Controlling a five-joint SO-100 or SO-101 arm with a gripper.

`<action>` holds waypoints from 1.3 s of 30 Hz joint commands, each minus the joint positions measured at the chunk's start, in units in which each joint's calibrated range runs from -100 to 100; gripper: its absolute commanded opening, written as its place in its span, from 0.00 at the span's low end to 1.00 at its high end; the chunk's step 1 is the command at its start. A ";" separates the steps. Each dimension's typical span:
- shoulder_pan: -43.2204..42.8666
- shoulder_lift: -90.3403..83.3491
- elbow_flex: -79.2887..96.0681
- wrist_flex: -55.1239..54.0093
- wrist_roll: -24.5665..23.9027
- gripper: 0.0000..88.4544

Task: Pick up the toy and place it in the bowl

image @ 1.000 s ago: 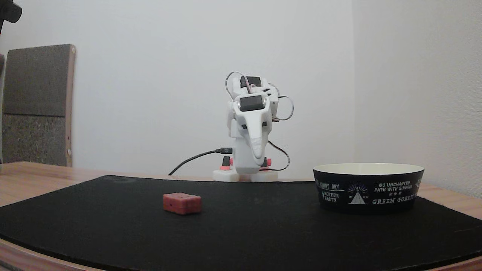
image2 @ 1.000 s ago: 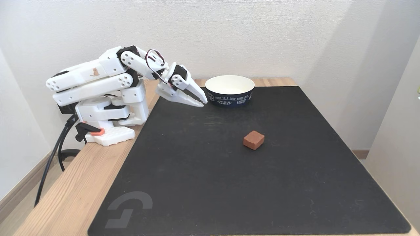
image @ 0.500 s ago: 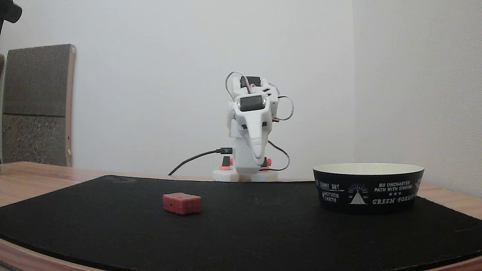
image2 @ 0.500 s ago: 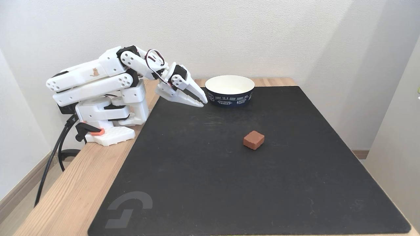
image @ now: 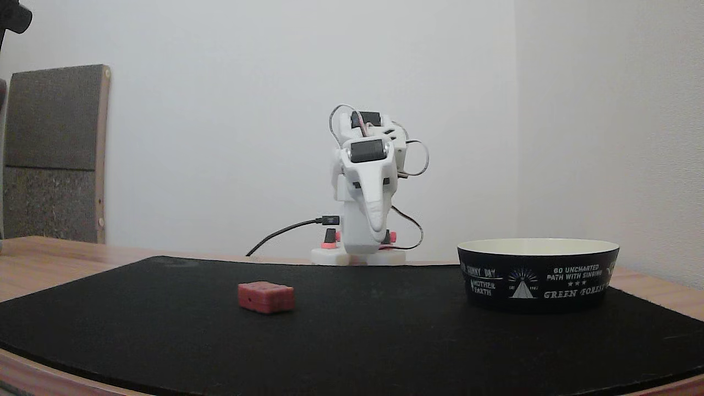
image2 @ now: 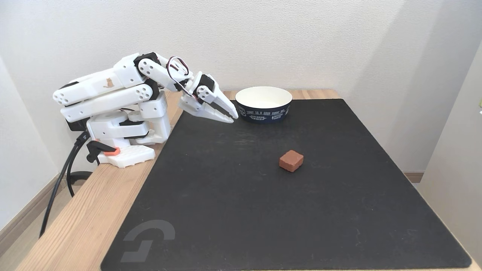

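on the black mat over the wooden surface (image2: 94, 210), the small red rectangular toy (image2: 291, 160) lies untouched — well apart from the folded arm's clenched, empty hand (image2: 232, 115), parked beside the black cream-lined bowl (image2: 263, 113).

in a fixed view you can't see the bottom of the bowl (image: 538, 274): it is hidden behind the near wall, and the print wraps out of sight at the right. the gripper (image: 376, 224) points at you there, so whether its jaws are parted is hard to tell. the mat (image: 352, 352) is cut off by the bottom edge. the toy (image2: 291, 160) dots are too small to make out.
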 commanded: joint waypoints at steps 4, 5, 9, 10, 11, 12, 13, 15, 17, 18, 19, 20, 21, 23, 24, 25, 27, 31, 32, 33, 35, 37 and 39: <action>-0.28 -0.67 0.69 -0.14 0.23 0.07; -0.28 -0.67 0.69 -0.22 0.23 0.07; -0.28 -0.67 0.69 -0.22 0.28 0.14; -0.28 -0.67 0.69 -0.22 0.28 0.20; -0.28 -0.67 0.69 -0.14 0.28 0.26; -0.28 -0.67 0.69 -0.14 0.28 0.38; -0.28 -0.67 0.69 -0.14 0.28 0.42; -0.28 -0.67 0.69 -0.14 0.28 0.46; -0.28 -0.67 0.69 -0.14 0.28 0.46; -0.20 -0.67 0.69 -0.14 0.23 0.46; 0.14 -0.50 0.51 -0.22 0.18 0.46; 0.56 0.00 0.24 -0.30 0.18 0.46; 0.64 0.42 -0.03 -0.30 -0.08 0.46; 0.81 2.25 -1.57 -0.30 -0.24 0.46; 1.06 4.17 -3.10 -0.30 -0.29 0.46; 1.56 6.59 -4.90 -0.30 -0.34 0.46; 2.90 16.84 -12.56 -0.39 -1.23 0.46; 6.08 37.93 -29.69 -0.39 -5.98 0.46; 6.83 42.94 -34.10 -0.39 -6.19 0.46; 7.42 47.27 -37.89 -0.39 -6.19 0.46; 10.68 60.94 -49.06 -0.22 -6.24 0.46; 14.36 68.86 -55.82 -0.30 -6.24 0.46; 17.12 75.70 -62.13 -0.30 -6.24 0.46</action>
